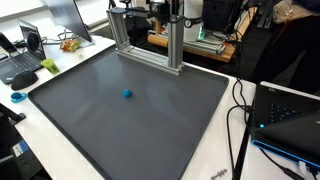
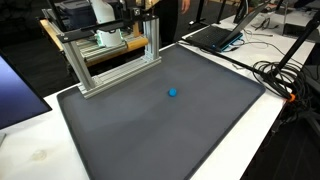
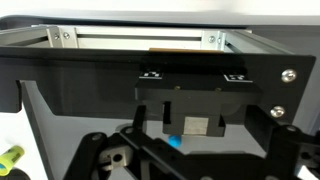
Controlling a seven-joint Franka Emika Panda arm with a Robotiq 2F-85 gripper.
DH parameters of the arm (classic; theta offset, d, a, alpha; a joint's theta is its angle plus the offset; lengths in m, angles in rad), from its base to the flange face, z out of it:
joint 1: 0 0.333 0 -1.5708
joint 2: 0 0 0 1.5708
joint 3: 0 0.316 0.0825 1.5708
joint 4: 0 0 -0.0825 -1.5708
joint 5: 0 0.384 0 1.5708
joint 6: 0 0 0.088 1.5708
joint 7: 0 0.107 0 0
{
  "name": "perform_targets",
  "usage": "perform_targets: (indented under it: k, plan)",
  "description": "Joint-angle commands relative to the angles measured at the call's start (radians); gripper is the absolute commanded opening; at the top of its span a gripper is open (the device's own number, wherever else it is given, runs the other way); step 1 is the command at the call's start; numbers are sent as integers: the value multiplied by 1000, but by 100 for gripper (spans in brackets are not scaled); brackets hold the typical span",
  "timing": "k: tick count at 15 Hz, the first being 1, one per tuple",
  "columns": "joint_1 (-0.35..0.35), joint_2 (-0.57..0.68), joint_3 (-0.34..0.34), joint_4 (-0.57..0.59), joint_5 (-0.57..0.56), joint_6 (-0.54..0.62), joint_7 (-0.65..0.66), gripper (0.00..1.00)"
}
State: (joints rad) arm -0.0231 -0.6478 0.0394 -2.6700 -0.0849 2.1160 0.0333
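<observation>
A small blue ball (image 1: 127, 95) lies alone on the dark grey mat (image 1: 90, 110), a little in front of an aluminium frame (image 1: 145, 45). Both exterior views show it; in the other one the ball (image 2: 173, 93) lies right of the frame (image 2: 115, 60). In the wrist view my gripper (image 3: 190, 165) fills the lower half as black links spread wide apart. It holds nothing. A patch of the blue ball (image 3: 176, 141) shows between the links, below the black mount. The gripper itself shows in only one exterior view, at the top edge.
The mat (image 2: 150, 130) lies on a white table. An open laptop (image 1: 22, 62) stands at one side, and another laptop (image 1: 290, 110) and black cables (image 1: 240, 105) at the other. A laptop (image 2: 215, 35) and cables (image 2: 282, 75) lie past the mat's far corner. A yellow-green item (image 3: 10, 156) shows at the wrist view's edge.
</observation>
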Motion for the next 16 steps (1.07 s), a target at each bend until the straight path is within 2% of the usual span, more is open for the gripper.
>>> perform_targets:
  k: [1, 14, 16]
  plan:
    - [18, 5, -30, 0, 14, -11, -48, 100]
    - [22, 26, -43, 4, 40, -42, -52, 100]
    - [21, 27, -44, 3, 42, -37, -49, 74]
